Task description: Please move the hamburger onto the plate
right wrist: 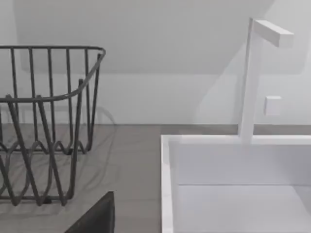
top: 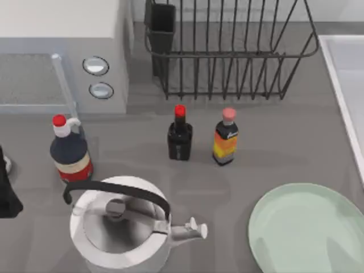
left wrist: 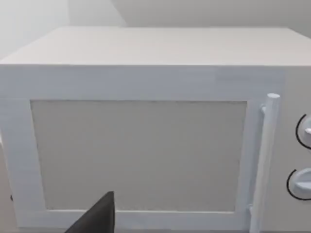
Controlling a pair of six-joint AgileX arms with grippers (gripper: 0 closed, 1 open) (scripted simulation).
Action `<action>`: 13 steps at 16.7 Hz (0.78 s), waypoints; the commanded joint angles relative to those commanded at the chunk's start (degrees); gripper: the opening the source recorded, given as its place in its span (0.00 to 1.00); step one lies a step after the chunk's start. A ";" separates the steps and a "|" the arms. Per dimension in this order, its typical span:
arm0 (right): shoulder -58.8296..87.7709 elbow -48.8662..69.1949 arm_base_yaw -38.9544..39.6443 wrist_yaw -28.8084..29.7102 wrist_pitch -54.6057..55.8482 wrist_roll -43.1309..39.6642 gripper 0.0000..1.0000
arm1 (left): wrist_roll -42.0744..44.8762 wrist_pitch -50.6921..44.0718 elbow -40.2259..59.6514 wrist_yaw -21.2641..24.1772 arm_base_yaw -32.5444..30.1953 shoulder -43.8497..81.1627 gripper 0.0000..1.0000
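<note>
Pincer state cannot be told for either arm. From above, the left arm [top: 7, 193] sits at the tabletop's [top: 284, 148] left edge. The plate [top: 307, 227] lies at the front right corner, with open grey surface around it. A kettle [top: 122, 224] stands front left, three bottles [top: 180, 133] stand mid-tabletop, and a wire rack [top: 227, 51] stands at the back.

At the left wrist, a dark part of the left pincer [left wrist: 97, 221] faces the microwave [left wrist: 141, 150], whose door is closed.

At the right wrist, a dark part of the right pincer [right wrist: 97, 218] points between the rack [right wrist: 43, 121] and the white sink [right wrist: 233, 184] with its faucet [right wrist: 250, 77].
</note>
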 joint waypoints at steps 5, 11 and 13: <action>3.81 2.83 -0.44 0.01 -3.64 -1.40 1.00 | 0.00 0.00 0.00 0.00 0.00 0.00 1.00; 26.29 15.91 -2.46 0.07 -21.58 -7.86 1.00 | 0.00 0.00 0.00 0.00 0.00 0.00 1.00; 36.26 21.35 -3.30 0.09 -28.98 -10.54 1.00 | 0.00 0.00 0.00 0.00 0.00 0.00 1.00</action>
